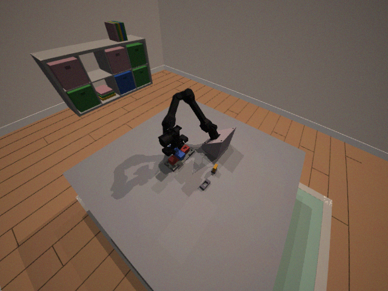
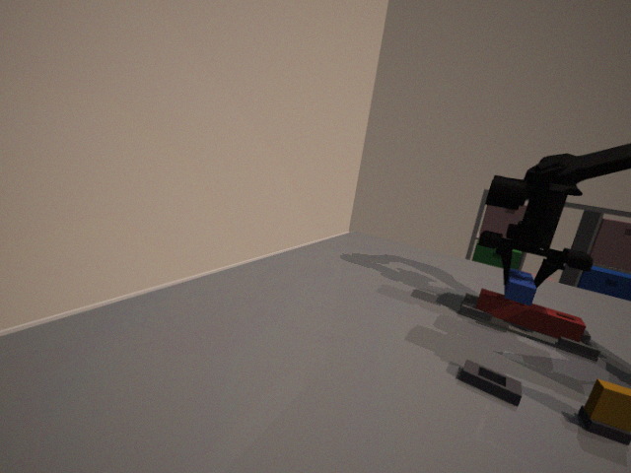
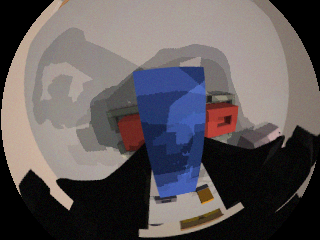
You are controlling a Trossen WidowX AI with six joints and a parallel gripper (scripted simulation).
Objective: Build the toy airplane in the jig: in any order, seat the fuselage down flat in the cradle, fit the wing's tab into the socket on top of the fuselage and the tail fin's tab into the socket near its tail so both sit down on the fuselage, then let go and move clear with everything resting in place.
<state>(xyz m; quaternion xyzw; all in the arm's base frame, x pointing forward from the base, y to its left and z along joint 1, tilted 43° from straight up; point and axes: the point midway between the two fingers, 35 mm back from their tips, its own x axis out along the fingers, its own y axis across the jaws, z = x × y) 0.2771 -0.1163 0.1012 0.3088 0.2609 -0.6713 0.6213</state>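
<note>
The red fuselage point(image 1: 173, 160) point(image 2: 550, 323) point(image 3: 131, 132) lies lengthwise in the grey cradle point(image 1: 174, 169) point(image 2: 578, 349) point(image 3: 122, 111) and looks flat. The gripper point(image 1: 176, 146) point(image 2: 521, 285) point(image 3: 175, 144) points down and is shut on the blue wing point(image 1: 179, 153) point(image 2: 520, 288) point(image 3: 172, 130). The wing lies crosswise over the middle of the fuselage, at or very near its top. Its tab and the top socket are hidden. The socket near the fuselage's tail shows empty. The orange tail fin point(image 1: 215, 167) point(image 2: 611, 404) point(image 3: 204, 194) stands upright in a small dark holder, apart from the fuselage.
An empty dark holder frame point(image 1: 202, 188) point(image 2: 502, 390) point(image 3: 165, 199) lies near the fin's holder. The arm's pinkish wedge-shaped base point(image 1: 220, 145) stands behind the fin, beyond the cradle's tail end. A shelf unit point(image 1: 94, 46) stands against the far wall.
</note>
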